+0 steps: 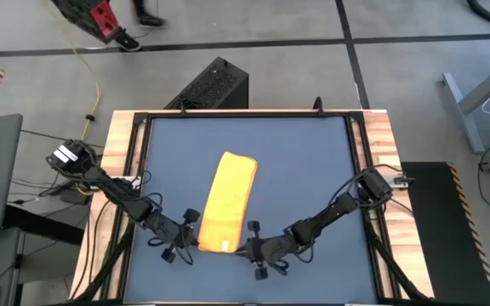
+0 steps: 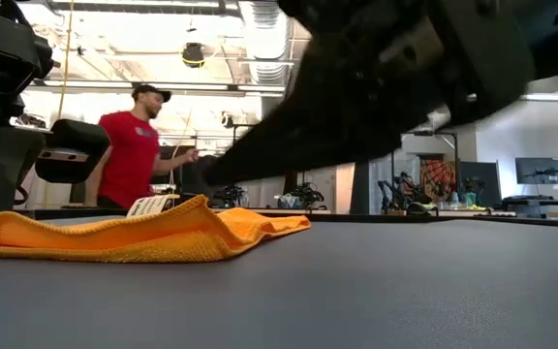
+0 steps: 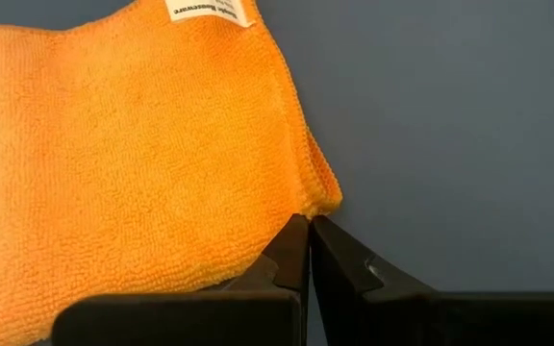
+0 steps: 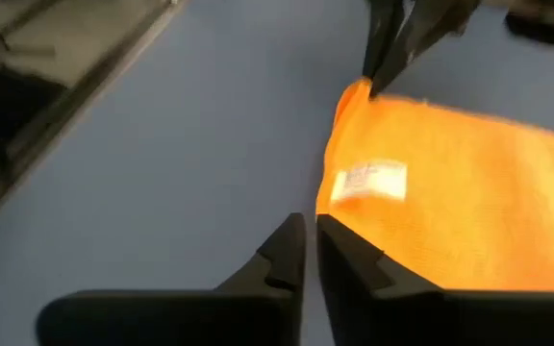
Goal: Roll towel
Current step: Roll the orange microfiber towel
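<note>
- The left gripper (image 3: 308, 223) has its fingers pressed together, tips touching one near corner of the yellow towel (image 1: 226, 202); whether any cloth is pinched between them cannot be told.
- The right gripper (image 4: 308, 223) is slightly open and holds nothing, poised just off the other near corner, beside the white tag (image 4: 370, 180).
- The towel lies folded into a long strip on the dark blue tabletop (image 1: 313, 170), its near short edge between the two grippers and the rest stretching away from them.
- The long axis runs from the grippers toward the table's far side, leaning slightly to the right arm's side; the tagged end points back at the tools.
- To start the roll well, both grippers likely need to spread, take the near edge at matching corners and turn it over evenly, so the roll runs straight along the strip.
- Uneven grips would probably skew it into a cone.
</note>
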`<state>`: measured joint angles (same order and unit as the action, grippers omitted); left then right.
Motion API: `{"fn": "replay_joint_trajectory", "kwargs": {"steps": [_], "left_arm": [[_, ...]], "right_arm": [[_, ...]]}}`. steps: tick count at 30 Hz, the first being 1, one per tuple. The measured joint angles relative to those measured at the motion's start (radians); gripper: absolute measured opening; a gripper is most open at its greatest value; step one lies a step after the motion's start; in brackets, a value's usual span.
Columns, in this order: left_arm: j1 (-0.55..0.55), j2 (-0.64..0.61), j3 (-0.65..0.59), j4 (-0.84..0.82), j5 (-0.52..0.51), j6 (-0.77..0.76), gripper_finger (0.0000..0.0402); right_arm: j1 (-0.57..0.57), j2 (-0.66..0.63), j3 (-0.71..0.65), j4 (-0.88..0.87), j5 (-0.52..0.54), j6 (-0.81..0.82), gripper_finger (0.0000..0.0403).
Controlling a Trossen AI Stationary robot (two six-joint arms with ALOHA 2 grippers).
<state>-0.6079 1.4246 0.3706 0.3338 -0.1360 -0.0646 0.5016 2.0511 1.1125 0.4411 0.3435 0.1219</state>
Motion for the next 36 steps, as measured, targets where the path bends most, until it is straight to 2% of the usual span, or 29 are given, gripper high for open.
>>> {"fn": "replay_joint_trajectory", "kwargs": {"steps": [3,7,11,15,26,31,36], "left_arm": [[0.000,0.000,0.000,-0.002,0.000,-0.001,0.0000],[0.000,0.000,0.000,-0.003,-0.001,0.000,0.0000],[0.000,0.000,0.000,-0.008,0.005,-0.001,0.0000],[0.001,0.000,0.000,-0.009,0.019,0.002,0.0000],[0.003,0.000,0.000,-0.006,0.021,-0.001,0.0000],[0.003,0.000,0.000,-0.007,0.025,-0.006,0.0000],[0.003,0.000,0.000,-0.005,0.043,-0.013,0.0000]], "right_arm": [[0.003,0.031,0.030,-0.044,0.000,-0.005,0.0097],[0.004,0.083,0.075,-0.050,0.009,-0.100,0.0151],[0.020,0.077,0.121,-0.056,0.062,-0.165,0.0198],[0.046,0.062,0.154,-0.113,0.128,-0.223,0.0223],[0.007,0.115,0.162,-0.152,0.133,-0.169,0.0216],[-0.005,0.114,0.163,-0.171,0.129,-0.119,0.0198],[-0.001,0.114,0.163,-0.178,0.120,-0.094,0.0162]]}}
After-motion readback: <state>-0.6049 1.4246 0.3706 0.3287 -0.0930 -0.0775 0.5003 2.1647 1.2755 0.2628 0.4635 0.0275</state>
